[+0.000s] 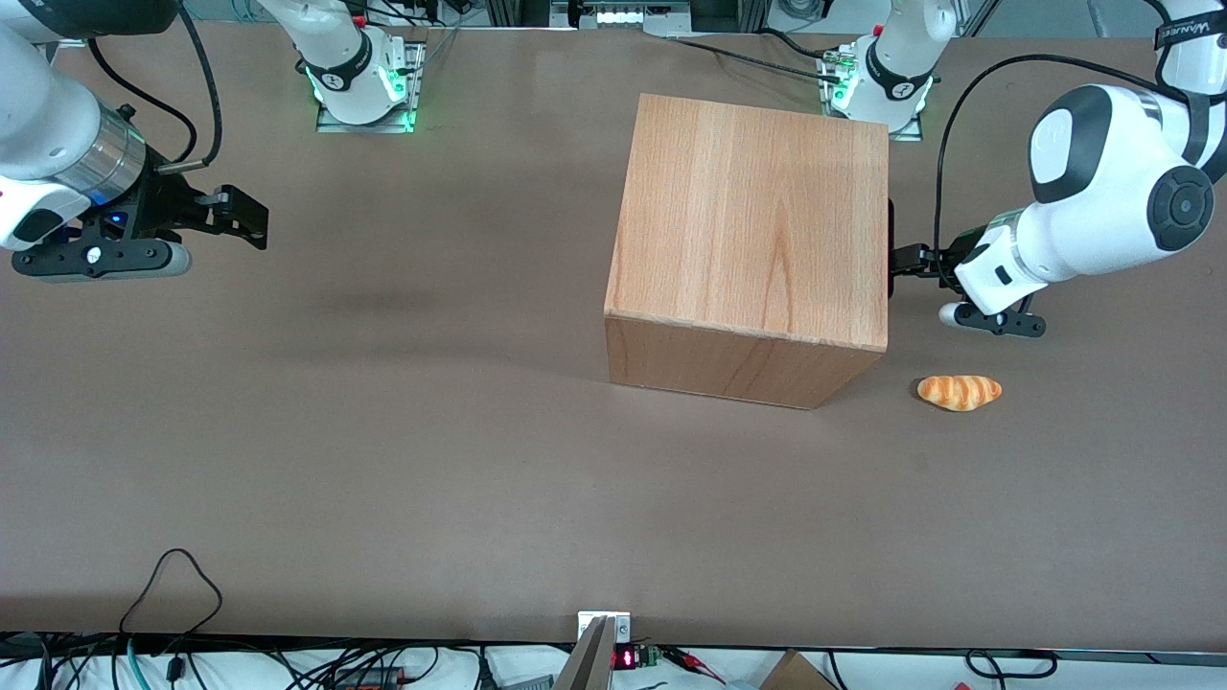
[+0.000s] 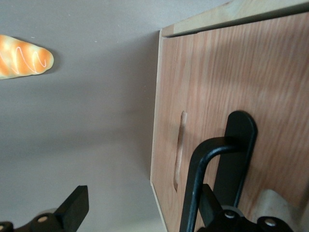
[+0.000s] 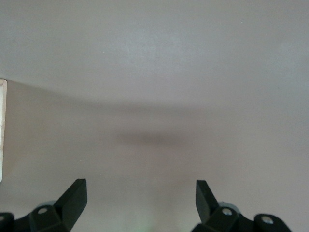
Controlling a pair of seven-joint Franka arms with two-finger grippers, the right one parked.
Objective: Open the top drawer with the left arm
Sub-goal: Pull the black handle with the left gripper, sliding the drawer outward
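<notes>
The wooden cabinet (image 1: 752, 230) stands on the table, its front facing the working arm's end. The top drawer shows in the left wrist view as a flat wooden front panel (image 2: 270, 82) with a black bar handle (image 2: 193, 183) and a narrow slot (image 2: 179, 150). In the front view only a black sliver of the handle (image 1: 891, 251) shows at the cabinet's edge. The left arm (image 1: 1093, 192) reaches in level. Its gripper (image 1: 906, 261) (image 2: 142, 193) is open at the drawer front, with the handle bar between the fingers and close to one finger (image 2: 210, 200).
An orange bread roll (image 1: 959, 392) lies on the brown table (image 1: 383, 431) beside the cabinet's front, nearer the front camera than the gripper; it also shows in the left wrist view (image 2: 21, 55). Cables lie along the table's edge nearest the camera.
</notes>
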